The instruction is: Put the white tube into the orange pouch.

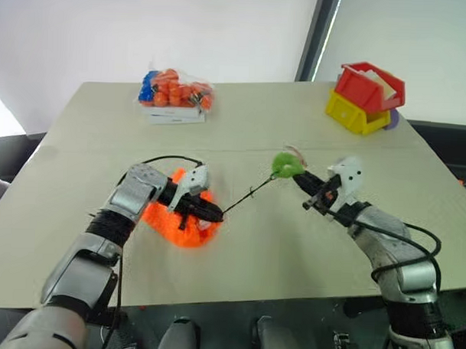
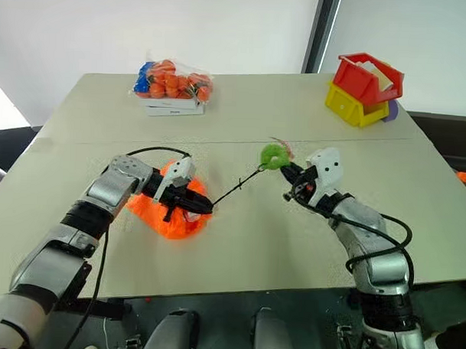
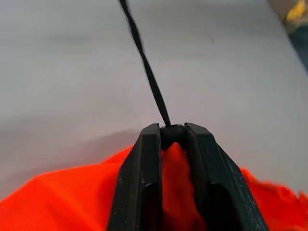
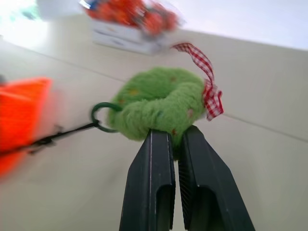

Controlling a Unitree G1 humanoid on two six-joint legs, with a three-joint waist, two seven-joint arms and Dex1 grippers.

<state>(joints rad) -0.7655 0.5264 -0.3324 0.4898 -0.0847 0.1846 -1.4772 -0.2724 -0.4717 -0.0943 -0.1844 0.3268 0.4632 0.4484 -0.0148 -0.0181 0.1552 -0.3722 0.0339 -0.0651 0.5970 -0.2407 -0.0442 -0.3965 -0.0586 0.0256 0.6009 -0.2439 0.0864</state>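
table: beige, white wall | left gripper pinches orange pouch | right gripper clamps green tag

The orange pouch was soft cloth with a slight sheen, creased and crumpled where it was bunched. Its black cord looked twisted or braided, matt. The green tag at the cord's end was fuzzy plush, with a small red-and-white checked cloth ribbon on it and a thin smooth ring joining it to the cord. The fingers of the right gripper were smooth black plastic with a dull shine, like those of the left gripper. The table was a matt, smooth beige surface. The bag of balls was clear glossy plastic film. The red and yellow bins looked like hard, smooth plastic.
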